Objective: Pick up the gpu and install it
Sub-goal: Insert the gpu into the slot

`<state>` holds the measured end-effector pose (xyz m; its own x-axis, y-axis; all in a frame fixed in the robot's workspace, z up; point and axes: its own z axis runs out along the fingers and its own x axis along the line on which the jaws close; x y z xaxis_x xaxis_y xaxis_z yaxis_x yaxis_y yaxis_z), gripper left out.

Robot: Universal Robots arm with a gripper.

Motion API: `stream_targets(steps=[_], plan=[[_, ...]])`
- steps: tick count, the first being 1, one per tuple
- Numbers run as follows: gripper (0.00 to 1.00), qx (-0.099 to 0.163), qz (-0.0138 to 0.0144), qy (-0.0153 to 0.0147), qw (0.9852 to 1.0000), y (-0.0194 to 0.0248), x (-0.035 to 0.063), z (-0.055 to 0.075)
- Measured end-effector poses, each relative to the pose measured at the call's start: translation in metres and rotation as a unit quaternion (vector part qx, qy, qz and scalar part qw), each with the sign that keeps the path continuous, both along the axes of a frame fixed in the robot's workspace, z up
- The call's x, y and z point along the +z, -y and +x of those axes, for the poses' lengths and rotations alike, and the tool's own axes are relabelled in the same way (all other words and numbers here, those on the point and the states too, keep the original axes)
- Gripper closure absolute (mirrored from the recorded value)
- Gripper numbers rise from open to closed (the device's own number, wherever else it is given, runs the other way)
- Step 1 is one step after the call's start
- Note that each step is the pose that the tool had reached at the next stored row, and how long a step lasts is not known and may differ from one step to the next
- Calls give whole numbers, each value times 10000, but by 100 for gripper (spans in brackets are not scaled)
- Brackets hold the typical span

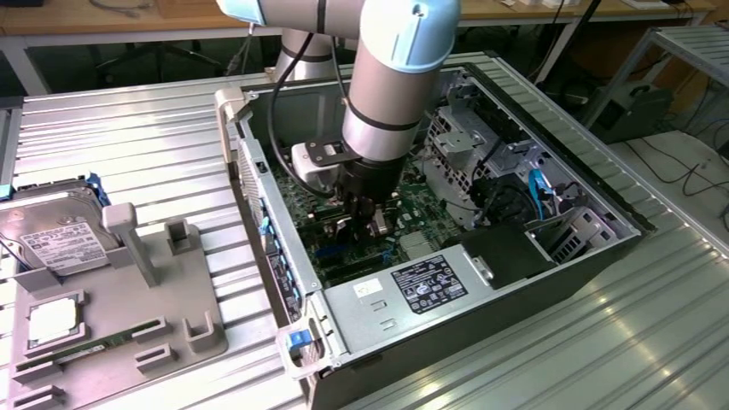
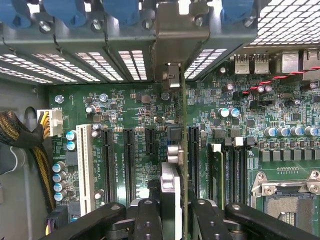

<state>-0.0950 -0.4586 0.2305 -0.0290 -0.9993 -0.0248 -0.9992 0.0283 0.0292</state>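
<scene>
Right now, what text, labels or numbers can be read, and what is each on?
None reads clearly.
Hard drive white label: print too small.
Power supply dark sticker: blurred marks.
Motherboard white slot lettering: too small.
Gpu: edge-on, no visible text.

The gpu (image 2: 176, 175) stands on edge inside the open computer case (image 1: 592, 201), seen almost end-on as a thin dark card with a green edge. Its silvery metal bracket reaches up to the slotted rear wall of the case. Its lower edge sits over a long black slot (image 2: 192, 155) on the green motherboard (image 2: 135, 107).
</scene>
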Motion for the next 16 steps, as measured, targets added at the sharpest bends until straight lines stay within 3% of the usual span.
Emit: stream_targets(steps=[2,4,16], plan=[[72,-1,12,5,10000,-3,32,1],[72,-1,-1,-1,10000,0,53,0],[72,0,-7,-4,10000,1,13,-13]])
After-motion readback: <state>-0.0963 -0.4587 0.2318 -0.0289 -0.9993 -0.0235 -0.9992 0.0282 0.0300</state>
